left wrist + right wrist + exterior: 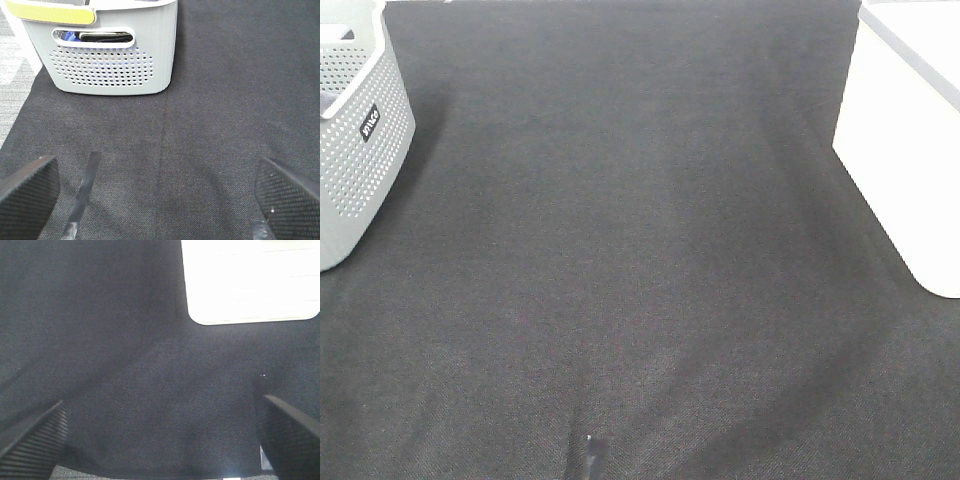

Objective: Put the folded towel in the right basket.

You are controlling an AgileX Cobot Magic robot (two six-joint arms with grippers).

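Dark cloth [640, 250] lies bare ahead of both spread, empty grippers [160, 200] [160, 440]; no towel shows, so finding it comes first.

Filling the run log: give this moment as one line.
left gripper open | right gripper open | towel unseen | right basket unreached
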